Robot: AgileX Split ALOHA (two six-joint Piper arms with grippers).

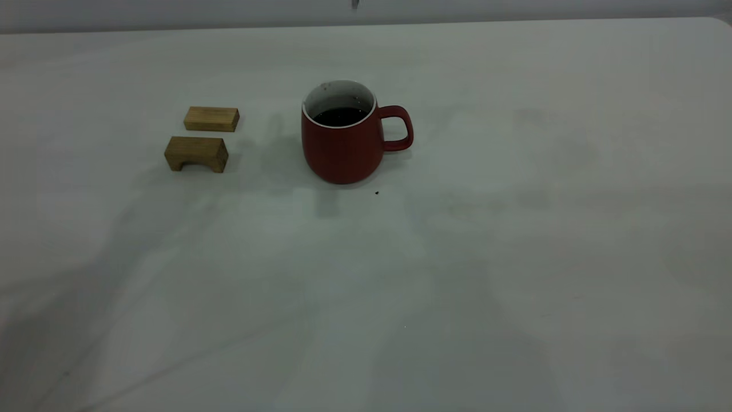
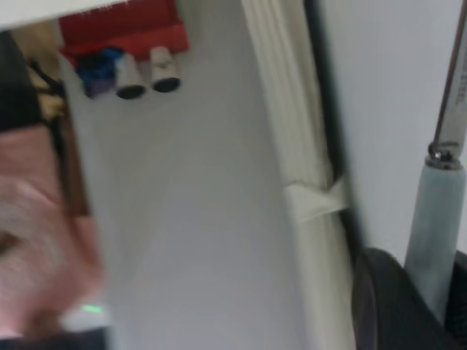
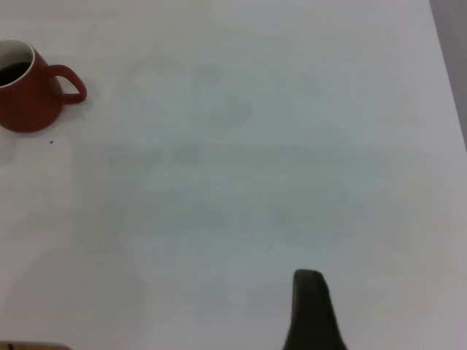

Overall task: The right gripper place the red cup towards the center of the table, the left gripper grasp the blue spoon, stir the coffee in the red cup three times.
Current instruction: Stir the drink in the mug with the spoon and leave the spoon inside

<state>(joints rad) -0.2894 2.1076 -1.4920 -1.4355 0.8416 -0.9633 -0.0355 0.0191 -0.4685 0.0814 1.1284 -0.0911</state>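
The red cup (image 1: 345, 136) stands upright near the middle of the table (image 1: 514, 257), its handle (image 1: 397, 128) pointing right, with dark coffee (image 1: 339, 117) inside. It also shows far off in the right wrist view as the red cup (image 3: 26, 89). My left gripper (image 2: 430, 299) is shut on the blue spoon (image 2: 435, 226) by its pale handle, with the metal neck (image 2: 454, 95) sticking out beyond it. That gripper is raised and its view faces away from the table. My right gripper (image 3: 310, 313) hangs over bare table, well away from the cup. Neither arm shows in the exterior view.
Two tan wooden blocks (image 1: 211, 119) (image 1: 197, 154) lie left of the cup. A tiny dark speck (image 1: 377, 193) sits just in front of it. The left wrist view shows a red holder with small cylinders (image 2: 124, 33), a white strip (image 2: 292, 146) and a blurred part of a person (image 2: 36, 240).
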